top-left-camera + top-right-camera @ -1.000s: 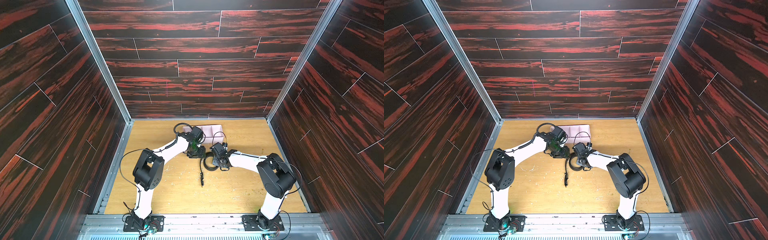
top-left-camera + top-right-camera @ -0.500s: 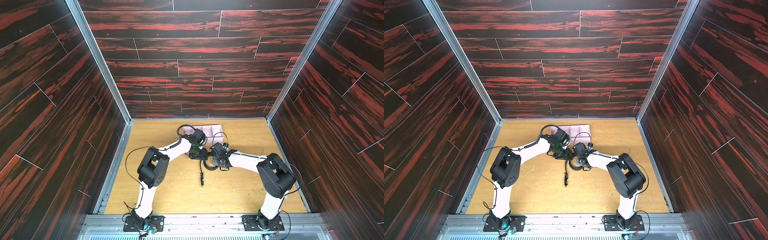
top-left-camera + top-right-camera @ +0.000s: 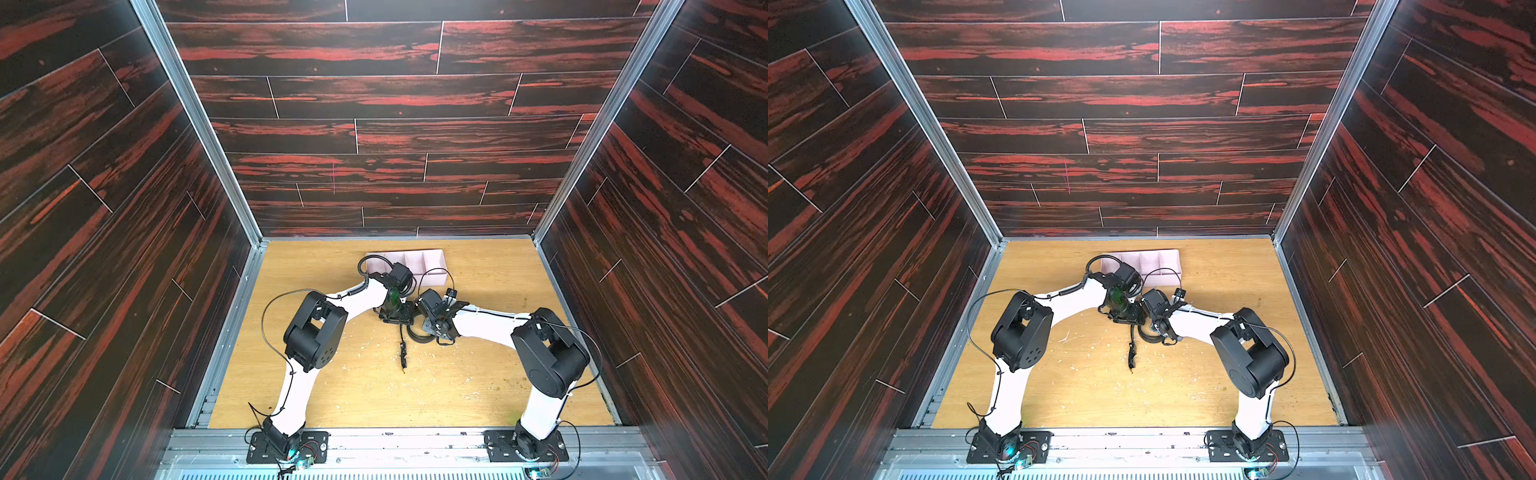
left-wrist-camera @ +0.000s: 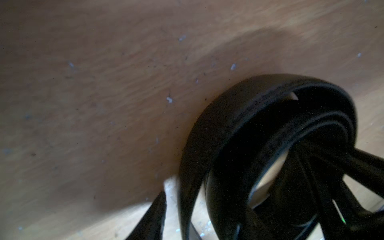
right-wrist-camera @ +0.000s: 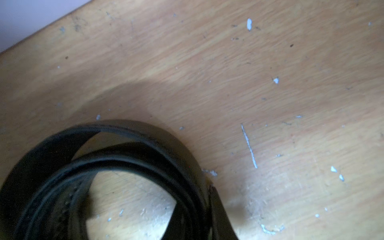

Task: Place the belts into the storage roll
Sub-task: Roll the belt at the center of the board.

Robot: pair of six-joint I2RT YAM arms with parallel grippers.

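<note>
The smooth black strap belt [image 3: 417,338] lies loosely coiled on the scuffed wooden table [image 3: 332,395] near the pale pink divided storage roll [image 3: 433,259], beneath the left gripper [image 3: 398,319] and right gripper [image 3: 432,330]; the left gripper is half open and closing, and the right is nearly closed, most likely on the belt.

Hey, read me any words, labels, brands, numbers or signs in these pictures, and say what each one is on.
No text can be read anywhere.
The black belt shows only a line of stitching, no brand stamp.
The pink tray, the wooden table and the dark wall panels carry no lettering.
The circuit boards at the arm bases are too small to tell.
</note>
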